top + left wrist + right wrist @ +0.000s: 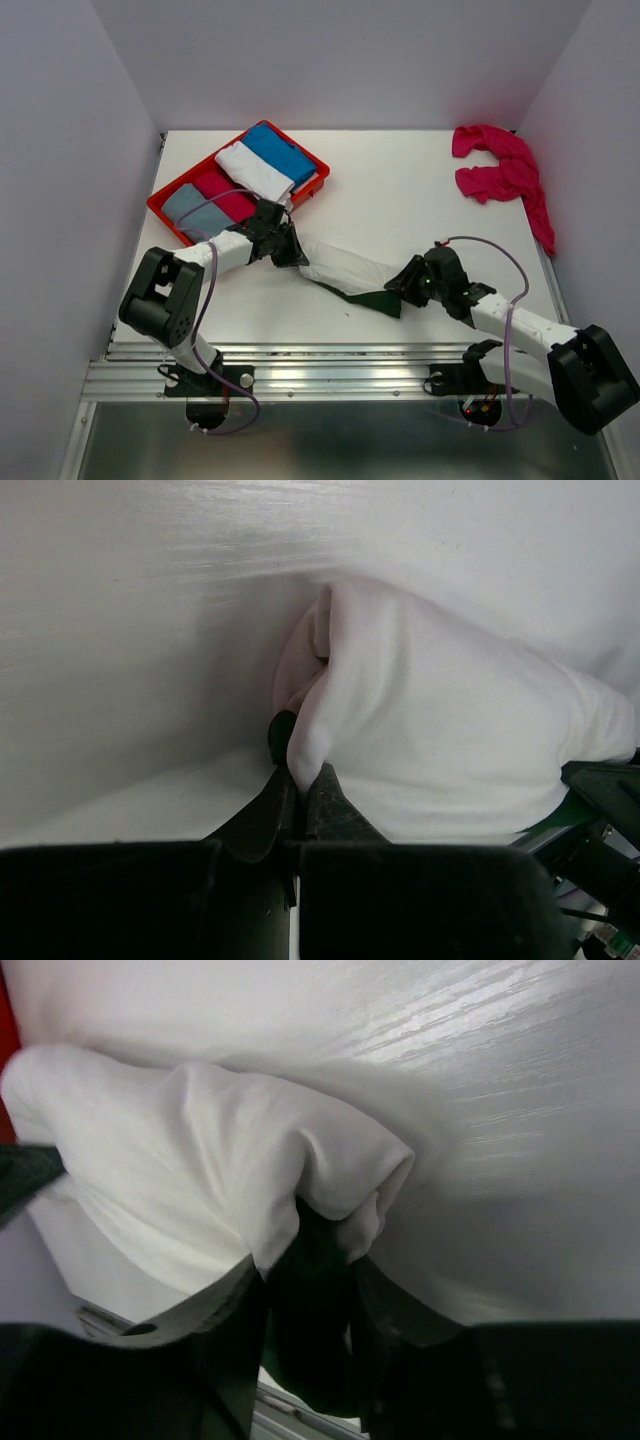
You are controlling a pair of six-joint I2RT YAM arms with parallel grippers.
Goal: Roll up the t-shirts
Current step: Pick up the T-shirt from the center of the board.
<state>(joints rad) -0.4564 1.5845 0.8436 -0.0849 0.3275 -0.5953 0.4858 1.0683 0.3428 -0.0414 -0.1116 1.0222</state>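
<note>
You hold the white t-shirt (345, 272) just in front of the red tray (165, 205), with your left gripper (290, 252) pinched on its tray-side end and your right gripper (400, 288) opening around the far end. The pink t-shirts (500, 170) lie well to the right of the tray, whose near rim crowds your left gripper.

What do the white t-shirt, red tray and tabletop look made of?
White t-shirt: soft matte cloth, likely cotton knit; it folds and drapes. Red tray: probably plastic; smooth, thin rigid rim. Tabletop: white board with faint grain and sheen, possibly laminated wood.
</note>
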